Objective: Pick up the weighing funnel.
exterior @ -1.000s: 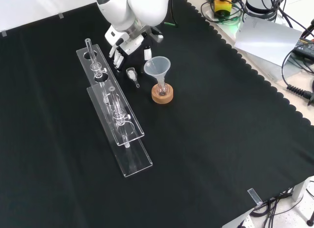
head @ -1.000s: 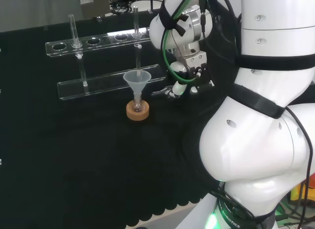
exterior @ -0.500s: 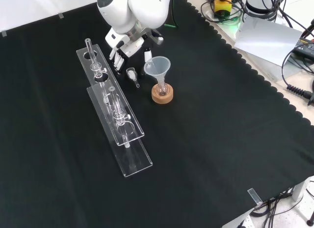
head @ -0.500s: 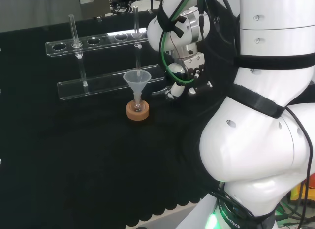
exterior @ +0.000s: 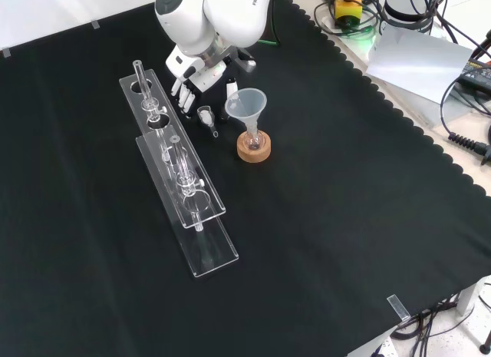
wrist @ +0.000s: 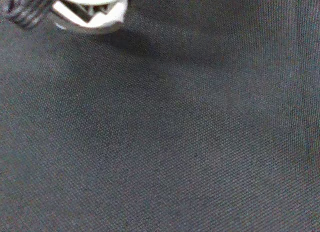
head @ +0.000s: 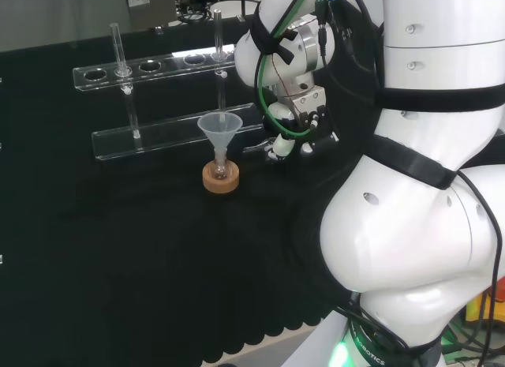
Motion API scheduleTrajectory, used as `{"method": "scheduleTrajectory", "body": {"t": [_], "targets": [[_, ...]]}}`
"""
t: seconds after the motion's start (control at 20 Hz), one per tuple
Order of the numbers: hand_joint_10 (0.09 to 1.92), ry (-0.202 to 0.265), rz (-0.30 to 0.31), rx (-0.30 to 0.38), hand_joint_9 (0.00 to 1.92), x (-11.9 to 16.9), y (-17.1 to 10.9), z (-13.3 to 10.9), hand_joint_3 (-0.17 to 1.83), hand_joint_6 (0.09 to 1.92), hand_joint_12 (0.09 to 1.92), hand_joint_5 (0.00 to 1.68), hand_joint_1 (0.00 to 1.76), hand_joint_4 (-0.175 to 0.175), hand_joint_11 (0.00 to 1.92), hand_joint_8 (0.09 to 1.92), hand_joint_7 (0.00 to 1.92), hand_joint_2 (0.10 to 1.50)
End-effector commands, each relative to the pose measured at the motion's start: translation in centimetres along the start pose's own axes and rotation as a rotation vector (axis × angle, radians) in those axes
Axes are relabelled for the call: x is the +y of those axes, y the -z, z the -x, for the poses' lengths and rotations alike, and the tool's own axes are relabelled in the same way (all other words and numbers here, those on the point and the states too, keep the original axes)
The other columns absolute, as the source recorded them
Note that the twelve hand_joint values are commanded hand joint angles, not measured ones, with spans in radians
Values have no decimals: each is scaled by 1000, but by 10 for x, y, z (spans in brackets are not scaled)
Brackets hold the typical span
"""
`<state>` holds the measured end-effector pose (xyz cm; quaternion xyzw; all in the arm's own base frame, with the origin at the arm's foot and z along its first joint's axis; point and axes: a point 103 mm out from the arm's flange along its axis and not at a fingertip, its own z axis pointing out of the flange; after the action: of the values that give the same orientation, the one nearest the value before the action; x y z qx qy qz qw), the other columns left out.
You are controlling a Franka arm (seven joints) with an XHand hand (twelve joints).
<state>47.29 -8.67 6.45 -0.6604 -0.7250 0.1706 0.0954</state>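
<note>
The weighing funnel (exterior: 205, 114), a small clear scoop with a short stem, lies on the black cloth between the tube rack and the big funnel. In the head view the weighing funnel (head: 256, 148) is a pale streak beside the white fingertips. My hand (exterior: 199, 71) hangs just above and beyond it, open. Its fingers (exterior: 184, 96) point down toward the cloth next to the rack, and the thumb (exterior: 231, 86) is on the other side. Nothing is held. In the head view the hand (head: 304, 106) is low over the cloth. The wrist view has a blurred white part of the hand (wrist: 87, 12) over bare cloth.
A big cone funnel (exterior: 246, 105) stands in a small flask on a cork ring (exterior: 253, 148), close to the weighing funnel. A long clear tube rack (exterior: 184, 180) with a few glass tubes runs along the other side. The rack (head: 158, 67) lies behind the funnel in the head view.
The hand has shifted a little toward the weighing funnel and lower over the cloth. The weighing funnel, big funnel and rack have not moved.
</note>
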Motion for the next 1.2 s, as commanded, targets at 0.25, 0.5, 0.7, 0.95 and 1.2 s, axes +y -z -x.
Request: {"method": "scheduleTrajectory", "body": {"t": [0.25, 0.5, 0.7, 0.95, 1.2], "targets": [[585, 3, -7, -1, 822, 0, -3, 1, 606, 804, 1279, 636, 903, -23, 475, 760, 575, 612], [581, 5, -6, 1, 826, 0, -3, 2, 606, 814, 1278, 645, 906, -22, 478, 758, 577, 615], [575, 4, -4, 2, 838, 0, -3, 2, 609, 826, 1272, 701, 864, -16, 492, 757, 591, 654], [546, -1, -8, -10, 879, 2, -3, 3, 548, 799, 1246, 823, 803, -7, 541, 743, 634, 732], [539, -7, -16, -17, 894, 2, -4, 4, 534, 799, 1238, 857, 803, -6, 559, 741, 651, 754]]}}
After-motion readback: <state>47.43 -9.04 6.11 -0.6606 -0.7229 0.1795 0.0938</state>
